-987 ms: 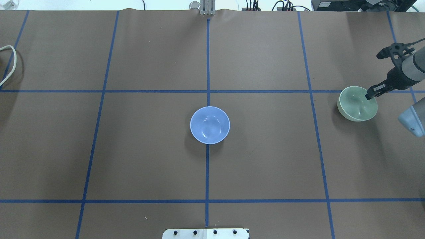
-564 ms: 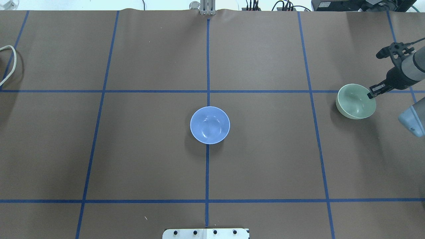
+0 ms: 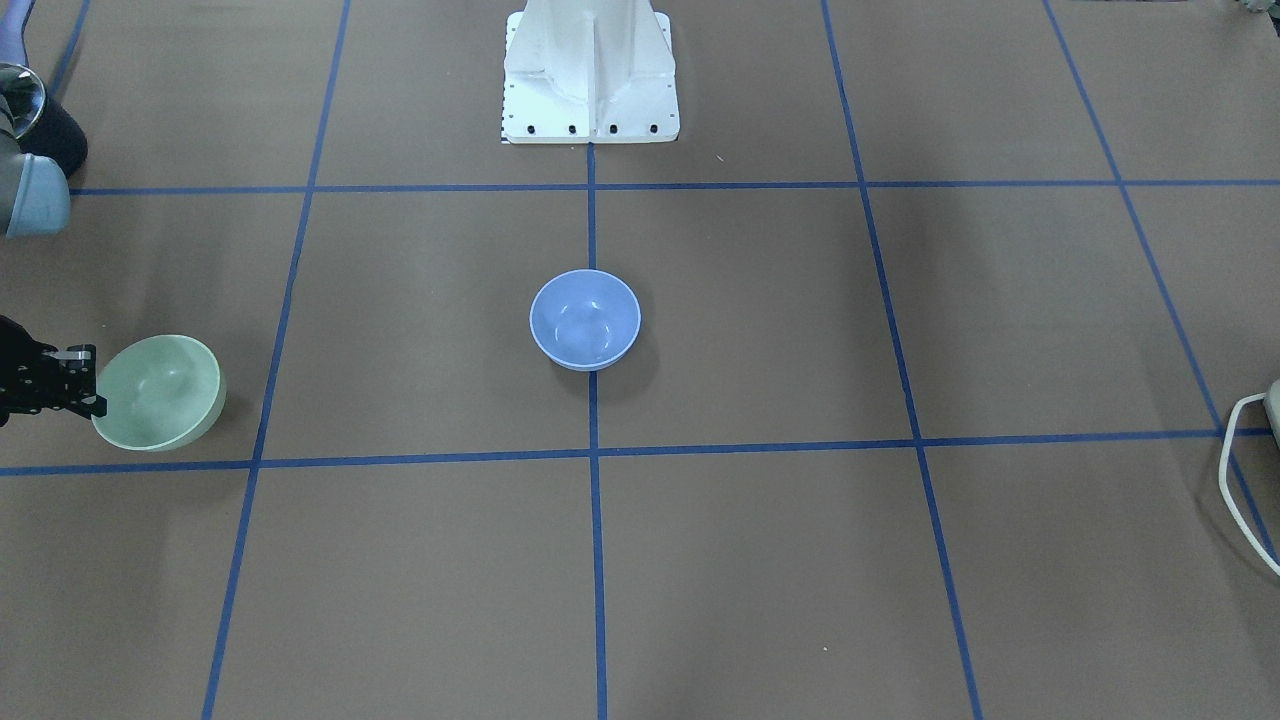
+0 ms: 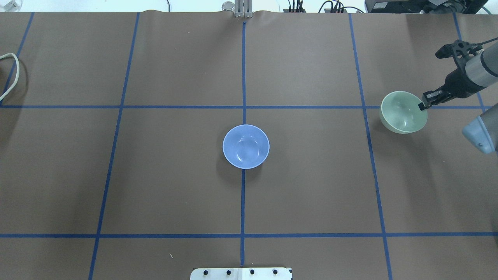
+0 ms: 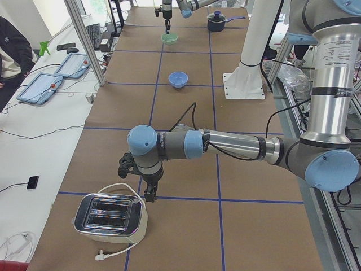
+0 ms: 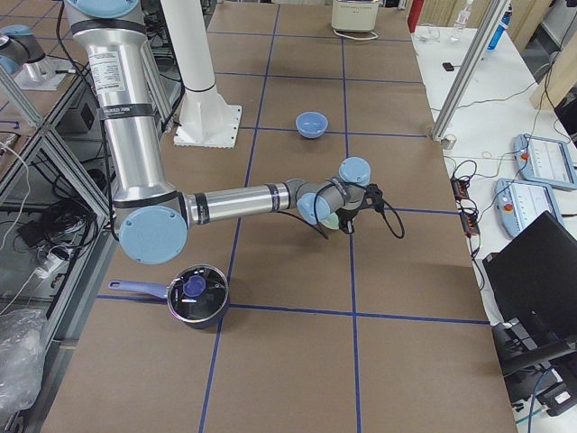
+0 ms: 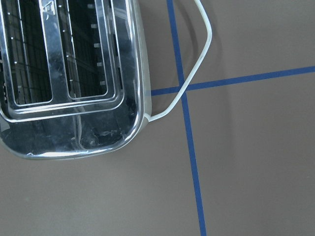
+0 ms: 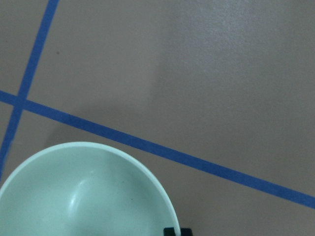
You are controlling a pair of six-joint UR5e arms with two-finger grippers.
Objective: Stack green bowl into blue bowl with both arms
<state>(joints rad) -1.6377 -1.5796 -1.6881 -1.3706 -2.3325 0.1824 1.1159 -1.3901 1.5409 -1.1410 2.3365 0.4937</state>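
The right pincer (image 4: 422,105) pinches the rim of the held bowl (image 4: 402,114), which lies on that pincer's inward side. Well apart from it, further inward, the second bowl (image 4: 246,146) sits on the worktop (image 4: 175,175) before the base pedestal (image 3: 590,70). The left pincer (image 5: 149,195) hangs just beside the toaster (image 5: 110,220), at the worktop's opposite end.

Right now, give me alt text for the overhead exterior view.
The right arm's black hand grips the rim of a tilted pale mint-green plastic bowl at the right of the brown table. A periwinkle-blue plastic bowl sits upright at the centre.
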